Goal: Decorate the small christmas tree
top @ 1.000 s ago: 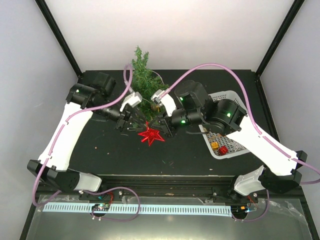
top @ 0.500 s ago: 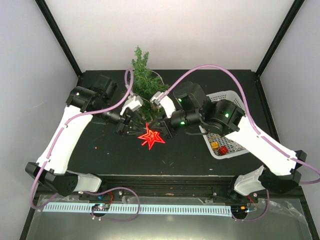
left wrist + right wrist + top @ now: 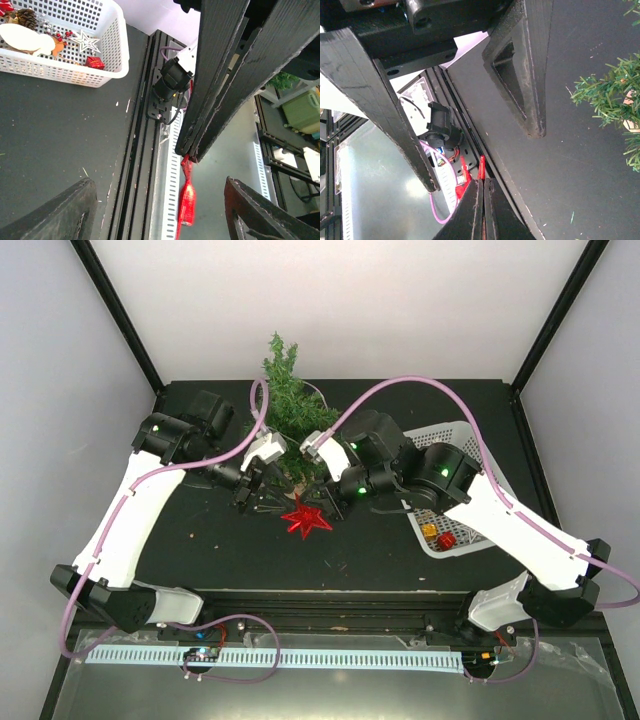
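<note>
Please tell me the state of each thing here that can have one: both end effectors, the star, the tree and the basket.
left end effector: open, holding nothing
right end effector: shut on the red star ornament
red star ornament: gripped at one point, hanging
small christmas tree: upright, nothing seen hanging on it
white basket: upright, ornaments inside

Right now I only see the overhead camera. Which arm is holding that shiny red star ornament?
Observer: The left wrist camera shows the right arm's jaws shut on one tip of the shiny red star ornament.
Operator: Is the left arm gripping it too?
Observer: No. The left arm's jaws stand open, and the star hangs between them, apart from both.
Operator: Anything else to hang?
Observer: The white perforated plastic basket holds a silver star and a brown pine cone.
</note>
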Robot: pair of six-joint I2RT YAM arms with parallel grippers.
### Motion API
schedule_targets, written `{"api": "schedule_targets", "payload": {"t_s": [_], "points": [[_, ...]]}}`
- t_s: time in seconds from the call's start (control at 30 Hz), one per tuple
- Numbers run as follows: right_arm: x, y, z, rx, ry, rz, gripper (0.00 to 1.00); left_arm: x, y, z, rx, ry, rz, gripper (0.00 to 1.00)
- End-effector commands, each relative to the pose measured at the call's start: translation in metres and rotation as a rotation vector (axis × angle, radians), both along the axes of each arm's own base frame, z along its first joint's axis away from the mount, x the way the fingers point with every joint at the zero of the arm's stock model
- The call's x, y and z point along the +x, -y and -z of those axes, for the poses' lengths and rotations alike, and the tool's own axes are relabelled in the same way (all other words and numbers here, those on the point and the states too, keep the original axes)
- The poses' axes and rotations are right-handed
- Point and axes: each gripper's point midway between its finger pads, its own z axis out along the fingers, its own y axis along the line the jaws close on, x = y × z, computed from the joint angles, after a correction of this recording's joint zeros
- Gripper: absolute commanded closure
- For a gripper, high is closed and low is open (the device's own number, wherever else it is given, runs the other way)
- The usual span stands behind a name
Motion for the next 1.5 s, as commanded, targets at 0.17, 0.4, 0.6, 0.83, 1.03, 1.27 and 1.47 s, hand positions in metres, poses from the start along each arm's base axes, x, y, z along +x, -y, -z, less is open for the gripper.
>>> {"api": "schedule_targets", "payload": {"t_s": [0.17,0.4,0.6,0.83,1.03,1.27,1.47], "points": [[0.002,0.0,-0.009,0.037,0.039,0.005,0.99,-0.009,0.0,0.001,-0.018,-0.012,0.022,0.34],[0.004,-0.009,-0.013,0.045,0.037,-0.013,0.99,-0.014,0.002,0.007,-0.023,-0.049,0.043,0.37],[0.003,-0.015,-0.012,0.049,0.024,-0.029,0.99,-0.016,0.005,0.006,-0.034,-0.057,0.055,0.58],[0.007,-0.015,-0.011,0.047,0.035,-0.018,0.99,-0.019,0.005,0.004,-0.049,-0.064,0.063,0.98],[0.026,-0.006,-0.015,0.034,0.081,0.107,0.87,-0.02,0.004,0.003,-0.056,-0.047,0.066,0.98],[0.058,0.031,-0.05,0.118,0.201,0.355,0.54,-0.014,-0.001,-0.006,-0.078,-0.027,0.034,0.99],[0.058,0.044,-0.076,0.267,0.163,0.347,0.49,0.003,-0.011,-0.032,-0.16,-0.01,-0.04,0.99]]}}
